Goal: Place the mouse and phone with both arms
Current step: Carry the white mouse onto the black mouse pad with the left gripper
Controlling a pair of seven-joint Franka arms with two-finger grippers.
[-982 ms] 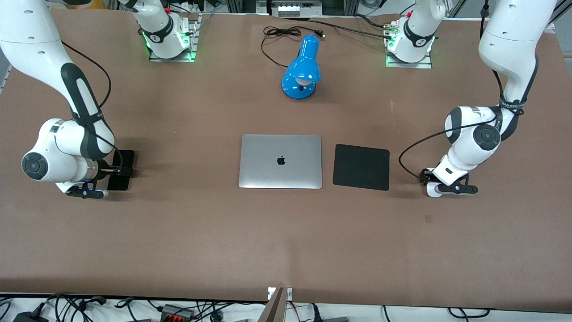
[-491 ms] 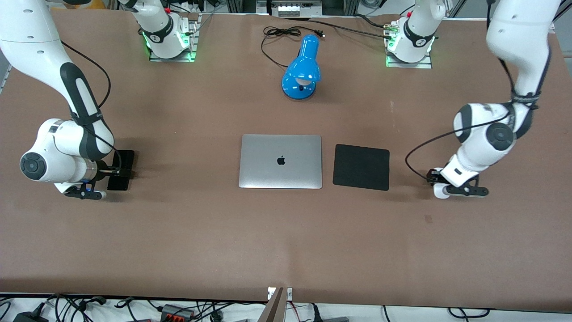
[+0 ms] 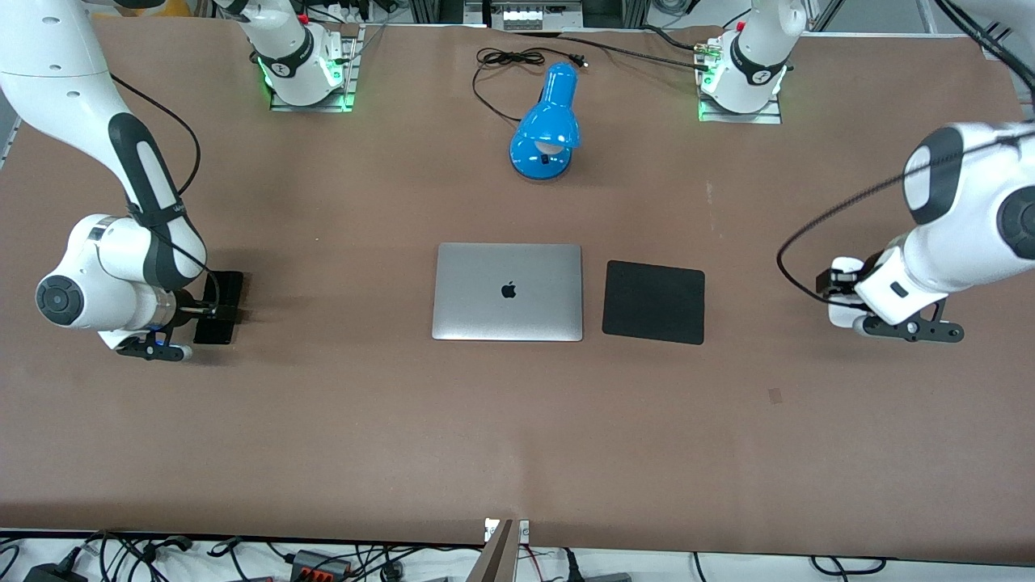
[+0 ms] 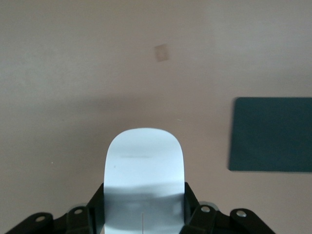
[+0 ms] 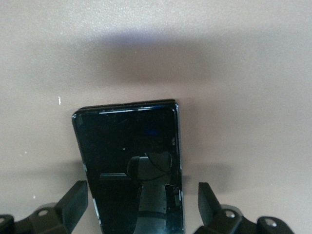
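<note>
Right arm: it comes in from its base (image 3: 306, 74), lit green, at the tabletop's (image 3: 323, 436) edge farthest from the front camera, and bends low at its own end of the tabletop.
Right fingers (image 5: 74, 200): mine, spread apart and low over the phone (image 5: 129, 165), one on each long side. One looks to touch the phone's edge, and the other stands clear with brown showing in the gap. They grip nothing.
Phone: black and glossy, lying flat on the tabletop toward the right arm's end, well apart from the laptop (image 3: 508, 291).
Surface: a plain brown covering across the whole tabletop, matte, with faint specks. My right wrist throws a soft shadow around the phone.
Lamp (image 3: 548, 129): blue, farther from the front camera than the laptop. Its black cord (image 3: 505, 61) loops toward the edge where the bases stand.
Laptop: silver, lid shut, at the middle of the tabletop.
Pad (image 3: 653, 301): black and square, just beside the laptop toward the left arm's end, not touching it.
Patch (image 3: 775, 395): a small tan square stuck on the covering, nearer the front camera than the pad.
Left fingers (image 4: 96, 207): mine, closed on the mouse (image 4: 144, 180), pressing both of its sides.
Mouse: white and glossy, held up off the surface, over bare brown covering toward the left arm's end, with the pad off to one side.
Room: loose cables and plugs (image 3: 162, 558) lie on a pale floor along the tabletop's nearest edge.
</note>
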